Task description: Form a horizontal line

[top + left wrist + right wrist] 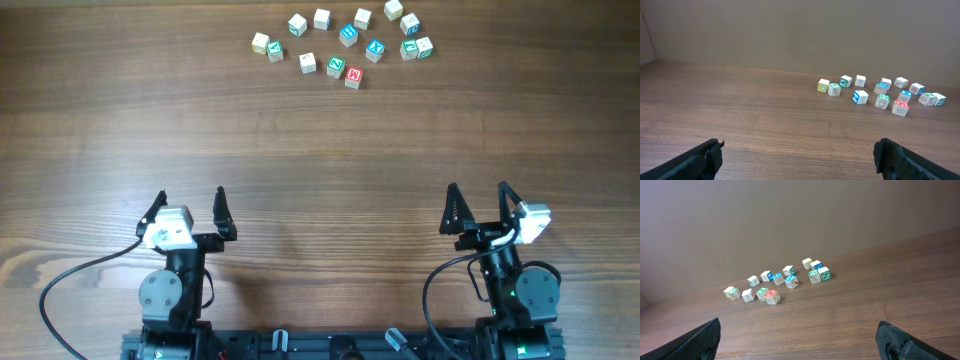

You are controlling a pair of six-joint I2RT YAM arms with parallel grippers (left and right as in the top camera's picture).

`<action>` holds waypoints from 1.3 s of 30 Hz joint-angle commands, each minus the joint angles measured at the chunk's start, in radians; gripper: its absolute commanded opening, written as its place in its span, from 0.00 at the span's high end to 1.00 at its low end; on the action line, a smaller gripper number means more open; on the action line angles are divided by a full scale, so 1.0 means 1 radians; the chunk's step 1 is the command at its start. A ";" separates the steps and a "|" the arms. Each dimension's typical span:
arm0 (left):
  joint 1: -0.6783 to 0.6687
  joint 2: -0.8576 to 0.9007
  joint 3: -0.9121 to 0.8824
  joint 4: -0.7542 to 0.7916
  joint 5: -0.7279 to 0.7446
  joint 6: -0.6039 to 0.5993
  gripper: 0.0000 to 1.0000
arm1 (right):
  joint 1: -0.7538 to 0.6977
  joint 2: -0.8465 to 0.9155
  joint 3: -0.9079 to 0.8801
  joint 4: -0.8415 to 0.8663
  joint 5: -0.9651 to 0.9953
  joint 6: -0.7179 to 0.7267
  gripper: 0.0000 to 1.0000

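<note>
The tabletop (320, 150), wood-grained, fills the overhead view and is bare across its middle. The left gripper (190, 192) sits at the lower left of the overhead frame and the right gripper (478, 187) at the lower right. Both have jaws released and spread wide, holding nothing. This reads as a ready pose, well apart from the work, so that neither arm blocks the overhead view of it. All cubes lie in a loose, arc-shaped scatter at the upper centre of the frame, so no horizontal line is formed yet. Within the scatter, the blue X cube (375, 48) sits right of centre. A pale-topped cube (322, 18) and a second pale-topped cube (362, 18) lie along the upper edge. Which pale cubes suit the line best cannot be told. The red-lettered cube (353, 76) marks the lower edge; its letter is large enough to read, as are some of the green letters.
</note>
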 commanded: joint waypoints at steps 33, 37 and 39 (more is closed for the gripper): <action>-0.005 0.064 0.265 -0.030 0.196 0.012 0.00 | 0.004 0.002 0.000 0.002 0.003 0.004 0.00; -0.005 0.184 0.422 -0.076 0.247 0.012 0.00 | 0.004 0.002 -0.001 0.002 0.003 0.004 0.00; -0.005 0.266 0.506 -0.100 0.253 0.011 0.00 | 0.004 0.002 0.000 0.002 0.003 0.004 0.00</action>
